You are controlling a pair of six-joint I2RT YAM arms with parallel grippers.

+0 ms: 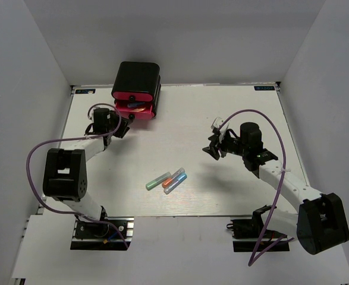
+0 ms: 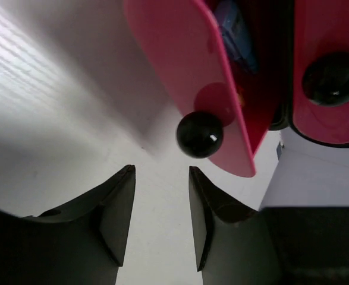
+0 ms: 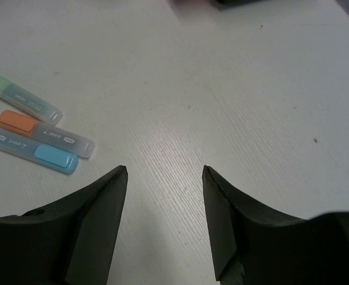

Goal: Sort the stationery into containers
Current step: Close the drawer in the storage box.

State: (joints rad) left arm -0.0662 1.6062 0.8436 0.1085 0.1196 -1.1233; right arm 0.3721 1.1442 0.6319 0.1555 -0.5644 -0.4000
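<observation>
Three capsule-shaped pieces lie side by side mid-table: green (image 1: 157,180), orange-capped (image 1: 168,182) and blue-capped (image 1: 178,183). They also show in the right wrist view: green (image 3: 22,98), orange (image 3: 43,133), blue (image 3: 31,149). The black box (image 1: 137,76) stands at the back, left of centre, with pink drawers pulled out (image 1: 134,108). My left gripper (image 1: 128,123) is open just short of an open drawer's black knob (image 2: 200,135); a blue piece (image 2: 236,35) lies inside that drawer. My right gripper (image 1: 213,149) is open and empty, above bare table to the right of the three pieces.
A second drawer front with its knob (image 2: 332,79) shows beside the open one. White walls close in the table (image 1: 233,190) on three sides. A purple cable loops over each arm.
</observation>
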